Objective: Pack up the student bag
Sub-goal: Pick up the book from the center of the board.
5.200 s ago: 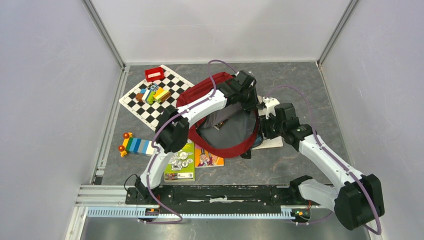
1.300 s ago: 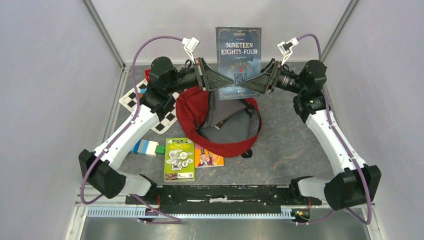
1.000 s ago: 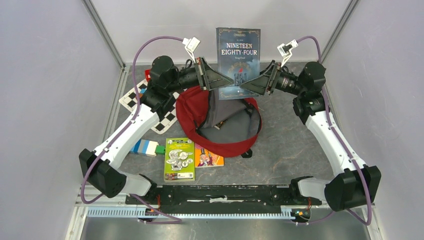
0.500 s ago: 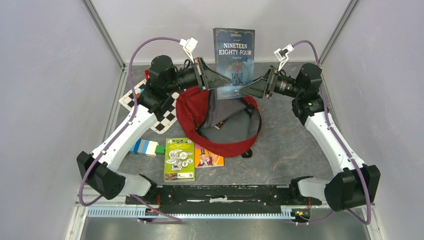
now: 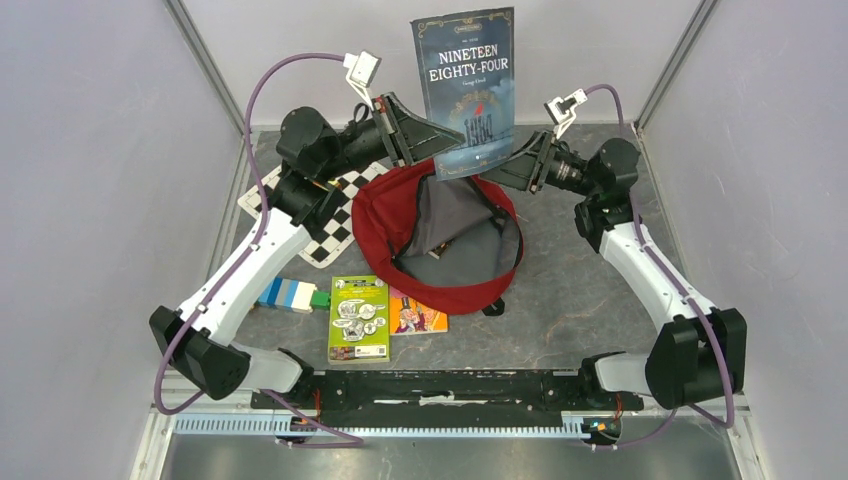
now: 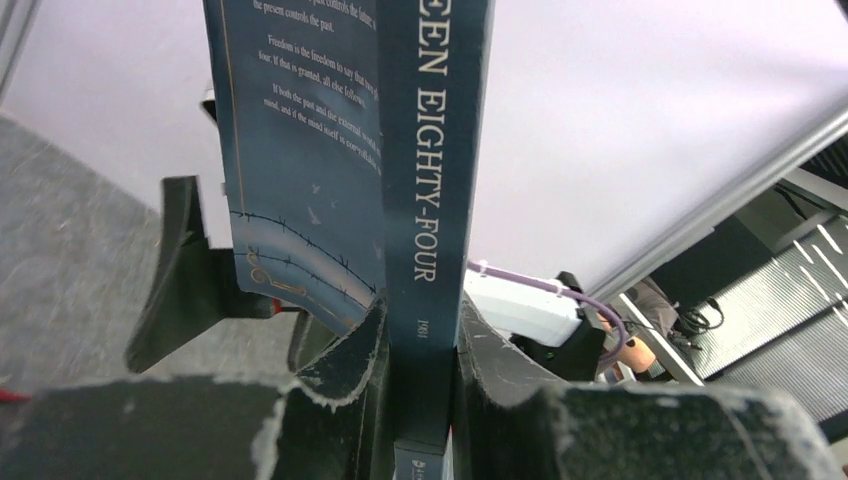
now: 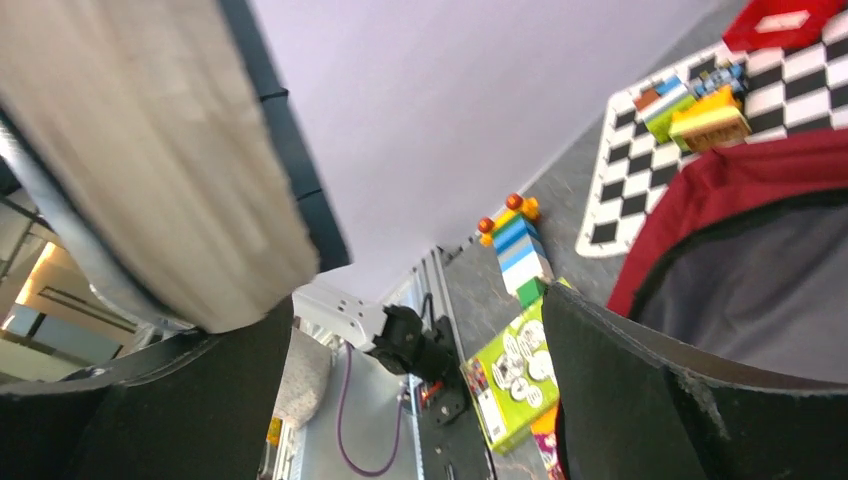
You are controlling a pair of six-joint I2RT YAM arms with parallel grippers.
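Overhead, close wrist cams; shared book [image 5: 466, 90]

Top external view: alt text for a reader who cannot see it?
The left tool holds a Nineteen Eighty-Four book upright by its spine above the open dark-red student bag. The right tool is open beside the book's lower right corner.

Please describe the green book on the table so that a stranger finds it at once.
Find the open dark-red student bag in the middle of the table. Just below it in the top view, two books lie flat side by side. The green book is the left, larger one; the orange book beside it is smaller.
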